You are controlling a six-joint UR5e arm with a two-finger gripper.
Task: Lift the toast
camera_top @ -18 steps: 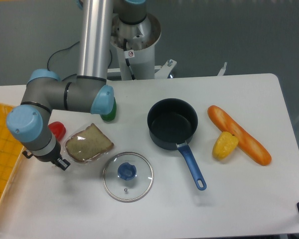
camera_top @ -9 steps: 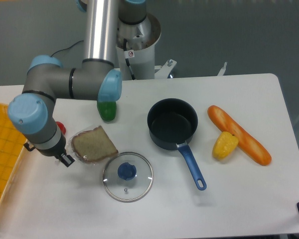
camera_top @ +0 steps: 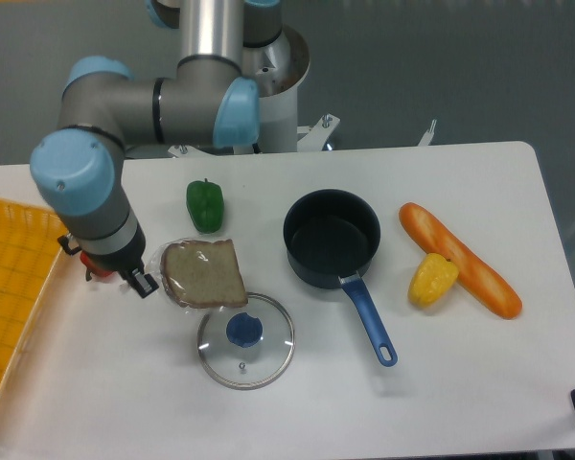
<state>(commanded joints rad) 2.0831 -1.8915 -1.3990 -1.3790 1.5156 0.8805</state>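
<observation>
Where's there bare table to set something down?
The table is bare along the front edge, right of the glass lid and below the pot handle, and at the back right behind the baguette. It is crowded on the left around the toast, green pepper and gripper.

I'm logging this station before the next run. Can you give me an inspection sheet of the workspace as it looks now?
Surface: white table, no spills seen.
Job's things: toast in clear plastic, left of the pot, its lower edge over the rim of the glass lid.
Clutter: green pepper; dark pot with blue handle, empty; baguette; yellow item touching it; red item mostly hidden by the arm; orange tray at the left edge.
Grippers: gripper at the toast's left edge, fingers visible below the wrist; holding the toast by its plastic.
Cables: nothing seen.
Surroundings: robot base behind the table, grey floor.
</observation>
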